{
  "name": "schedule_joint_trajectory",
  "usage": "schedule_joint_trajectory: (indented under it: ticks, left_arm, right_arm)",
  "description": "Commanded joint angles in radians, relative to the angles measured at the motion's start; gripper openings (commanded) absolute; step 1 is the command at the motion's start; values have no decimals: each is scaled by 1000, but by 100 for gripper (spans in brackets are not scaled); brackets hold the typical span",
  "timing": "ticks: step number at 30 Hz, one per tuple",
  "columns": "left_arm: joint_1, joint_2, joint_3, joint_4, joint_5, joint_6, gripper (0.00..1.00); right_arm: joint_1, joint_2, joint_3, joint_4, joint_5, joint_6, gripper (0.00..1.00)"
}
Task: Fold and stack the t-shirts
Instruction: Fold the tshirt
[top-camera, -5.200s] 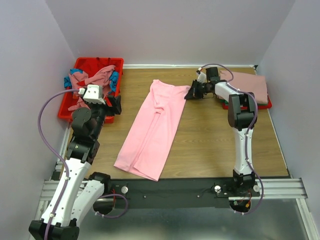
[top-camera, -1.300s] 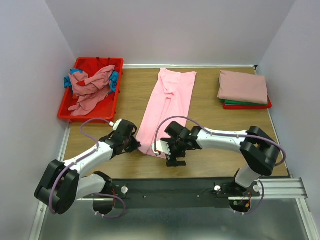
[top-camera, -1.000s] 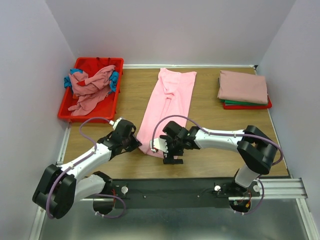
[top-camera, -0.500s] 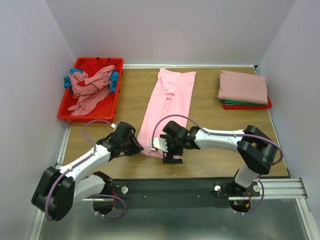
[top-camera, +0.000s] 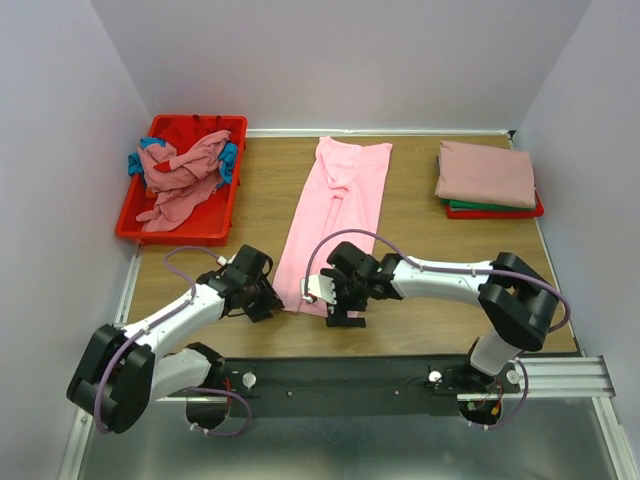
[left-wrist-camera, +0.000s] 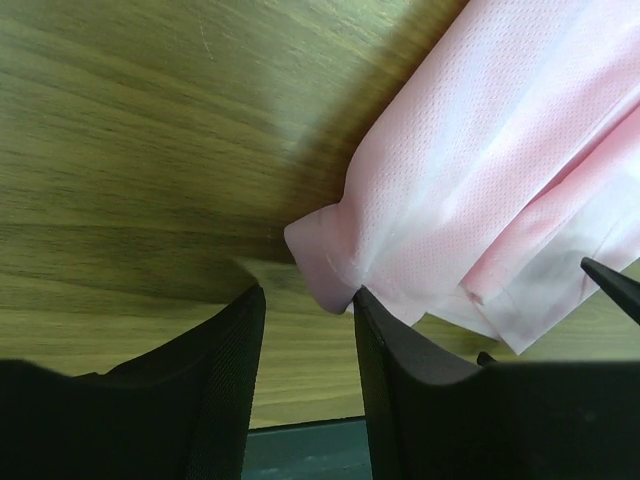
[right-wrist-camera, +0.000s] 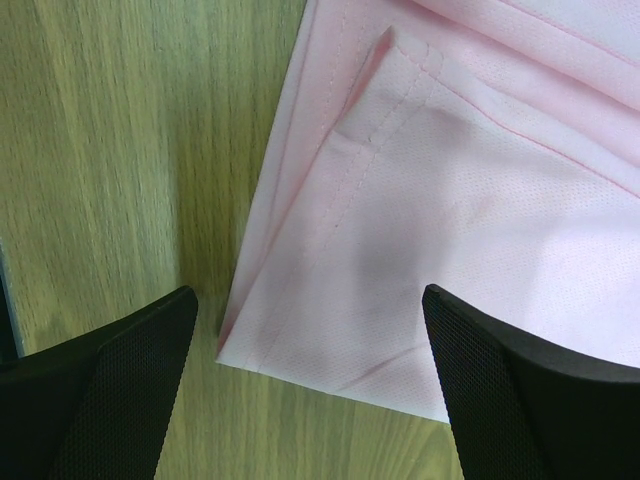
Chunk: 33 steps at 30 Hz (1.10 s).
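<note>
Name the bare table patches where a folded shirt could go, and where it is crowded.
Free: wood between the red bin and the pink t-shirt; a narrower stretch between that shirt and the folded stack. Crowded: the shirt's near hem, flanked by the left claw and right claw; the bin, heaped with shirts.

Top view: the left gripper (top-camera: 268, 303) and right gripper (top-camera: 336, 305) cover part of the near hem of the pink t-shirt (top-camera: 335, 210); I cannot judge their finger gaps from there. Both wrist views cut that shirt off at their top and right edges. Far right, under the dusty rose t-shirt (top-camera: 487, 172), only a thin green edge (top-camera: 490, 205) and a red edge (top-camera: 496, 213) show; I cannot identify them.
</note>
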Motion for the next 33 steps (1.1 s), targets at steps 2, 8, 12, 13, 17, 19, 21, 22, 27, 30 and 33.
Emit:
schedule_joint_trajectory:
  ticks: [2, 8, 12, 13, 17, 19, 21, 22, 27, 30, 33]
  left_arm:
    - [-4, 91, 26, -3, -83, -14, 50]
    - [-4, 105, 69, -29, -100, -13, 50]
    - [-4, 115, 67, -75, -149, -33, 50]
    - [-4, 121, 64, -74, -150, -28, 50]
    - [-4, 170, 75, -69, -150, -33, 49]
    - [-4, 203, 85, -62, -155, -30, 47]
    - [-4, 235, 105, -54, -161, -30, 47]
    - [-4, 246, 118, -49, -164, -28, 45]
    - [-4, 313, 130, -20, -153, -2, 32]
    - [-4, 339, 119, 20, -132, 21, 23]
    - [-4, 345, 118, 40, -112, 53, 13]
  right_arm:
    - [9, -41, -24, 19, -11, 1, 100]
    - [9, -47, -30, 22, -20, 0, 100]
    - [8, -48, -33, 24, -23, -2, 100]
    - [9, -50, -33, 24, -25, -2, 100]
    - [8, -51, -35, 25, -20, -5, 100]
    - [8, -54, -36, 25, -20, -8, 100]
    - [8, -59, -38, 25, -25, -8, 100]
    - [9, -60, -38, 27, -26, -8, 100]
    - [9, -62, -47, 27, -34, -14, 99]
    - [9, -65, -50, 31, -37, -14, 99]
    - [9, -67, -55, 36, -33, -13, 99]
